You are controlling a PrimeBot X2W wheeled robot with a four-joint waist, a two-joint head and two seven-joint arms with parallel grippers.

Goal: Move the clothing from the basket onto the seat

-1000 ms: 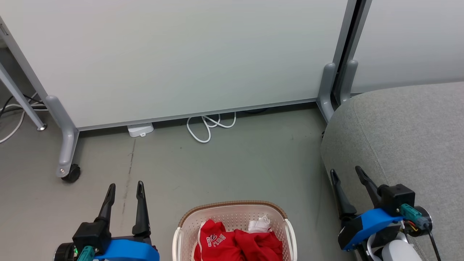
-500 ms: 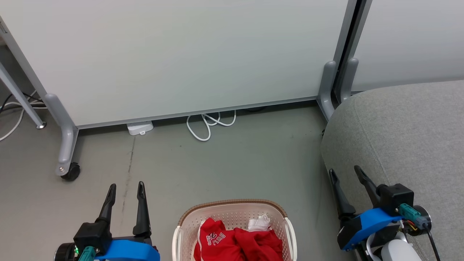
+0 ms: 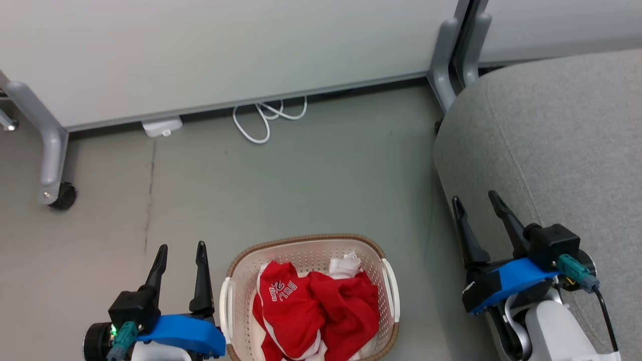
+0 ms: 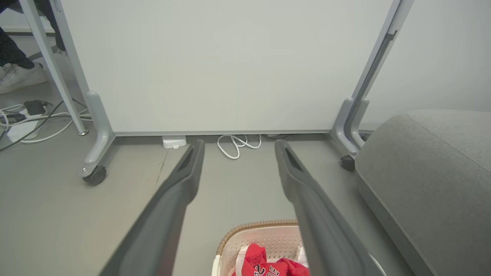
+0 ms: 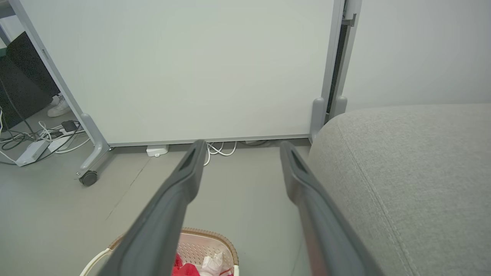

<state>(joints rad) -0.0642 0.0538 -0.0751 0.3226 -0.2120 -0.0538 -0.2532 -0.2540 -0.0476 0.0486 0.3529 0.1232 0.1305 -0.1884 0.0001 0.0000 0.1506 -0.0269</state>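
Note:
The white basket (image 3: 306, 244) with a brown rim stands on the floor at the bottom middle of the head view. Crumpled red clothing (image 3: 313, 311) with white trim and lettering lies inside it. The grey seat (image 3: 562, 145) rises at the right. My left gripper (image 3: 181, 248) hangs open just left of the basket, empty. Over the seat's front edge, my right gripper (image 3: 474, 199) stands open and empty. The left wrist view has the basket (image 4: 253, 234) and clothing (image 4: 268, 264) below its fingers; the right wrist view has the basket (image 5: 207, 237) and the seat (image 5: 414, 172).
A white partition panel (image 3: 225, 45) on grey wheeled legs (image 3: 50, 150) stands behind the floor area. A white cable loop (image 3: 263, 118) and a small white box (image 3: 161, 126) lie at its foot. More cables and a power strip (image 5: 28, 151) lie far left; a shoe (image 4: 19, 76) shows there.
The whole head picture has slid upward and a bit left, so the camera has tilted down; more of the basket and clothing shows. Both grippers stay open.

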